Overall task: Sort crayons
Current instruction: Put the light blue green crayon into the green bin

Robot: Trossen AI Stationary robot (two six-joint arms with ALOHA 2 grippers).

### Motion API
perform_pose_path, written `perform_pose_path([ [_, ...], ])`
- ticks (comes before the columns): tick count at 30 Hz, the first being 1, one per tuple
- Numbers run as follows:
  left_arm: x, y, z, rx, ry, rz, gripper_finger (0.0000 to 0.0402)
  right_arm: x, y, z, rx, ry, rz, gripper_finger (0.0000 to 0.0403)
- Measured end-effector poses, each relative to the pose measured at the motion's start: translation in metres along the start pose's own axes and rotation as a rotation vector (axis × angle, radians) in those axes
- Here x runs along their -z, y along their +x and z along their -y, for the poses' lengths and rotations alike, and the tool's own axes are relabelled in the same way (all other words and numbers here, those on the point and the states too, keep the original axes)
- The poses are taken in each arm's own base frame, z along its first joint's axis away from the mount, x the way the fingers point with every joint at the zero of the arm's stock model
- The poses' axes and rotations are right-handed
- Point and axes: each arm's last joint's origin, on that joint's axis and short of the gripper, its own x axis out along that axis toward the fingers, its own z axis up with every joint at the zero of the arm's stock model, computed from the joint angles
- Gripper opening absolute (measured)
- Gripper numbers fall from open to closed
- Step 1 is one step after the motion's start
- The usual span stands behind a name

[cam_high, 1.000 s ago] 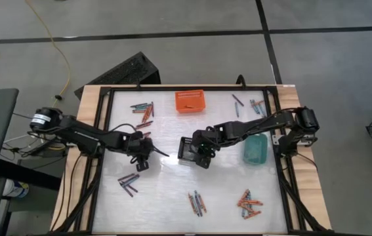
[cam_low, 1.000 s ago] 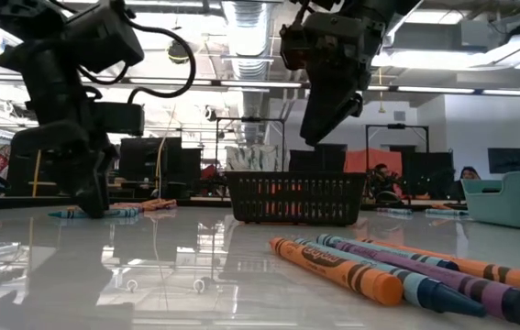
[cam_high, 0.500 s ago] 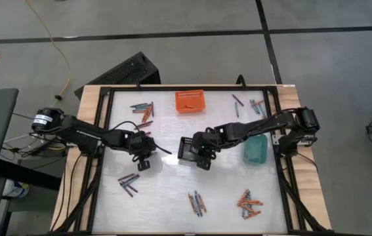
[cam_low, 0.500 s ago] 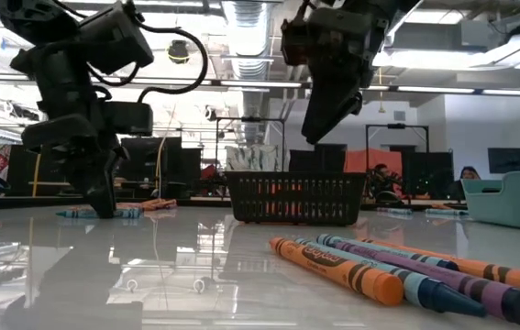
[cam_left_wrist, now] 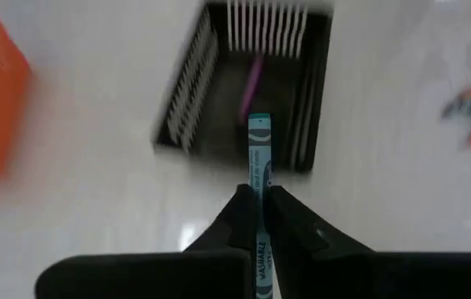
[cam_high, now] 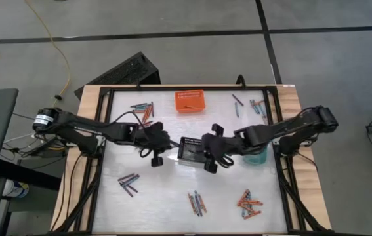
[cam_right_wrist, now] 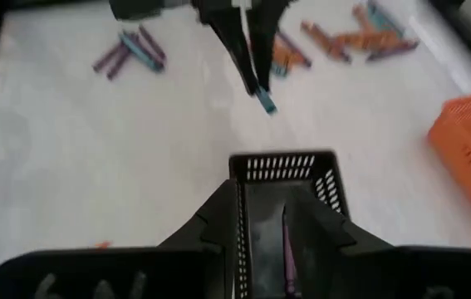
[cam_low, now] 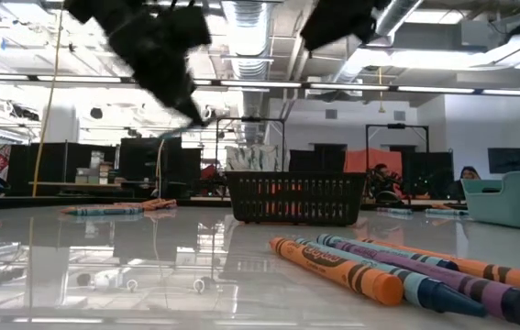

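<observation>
White tabletop (cam_high: 172, 190), centre: black basket (cam_high: 189, 150), below the right gripper (cam_right_wrist: 262, 218), holds a purple crayon (cam_left_wrist: 252, 85). Left gripper (cam_left_wrist: 258, 198), beside the basket, clamps a teal crayon (cam_left_wrist: 258, 158). Other crayons (cam_high: 249, 204) lie near the edges.

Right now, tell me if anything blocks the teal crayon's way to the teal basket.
The left hand holds the teal crayon beside the black basket. That basket and the right hand above it lie between the crayon and the teal basket, so they stand in the way.
</observation>
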Motion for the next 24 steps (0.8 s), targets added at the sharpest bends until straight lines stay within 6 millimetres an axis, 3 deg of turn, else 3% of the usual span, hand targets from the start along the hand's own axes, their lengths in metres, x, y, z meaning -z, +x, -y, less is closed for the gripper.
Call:
perform_pose_path([
  [7,-0.054,-0.021,0.005,-0.003,0.127,0.255,0.0000,-0.004,-0.030,-0.020,0.018,-0.069,0.159,0.0101],
  [11,-0.076,-0.032,0.010,0.055,0.180,0.407,0.0000,-0.008,-0.042,-0.027,0.030,-0.097,0.243,0.0101],
  [16,-0.090,-0.042,0.015,0.131,0.217,0.532,0.0000,-0.008,-0.052,-0.030,0.098,-0.130,0.294,0.0101],
  [24,-0.097,-0.047,0.021,0.215,0.234,0.628,0.0000,-0.017,-0.059,-0.037,0.088,-0.202,0.399,0.0101],
])
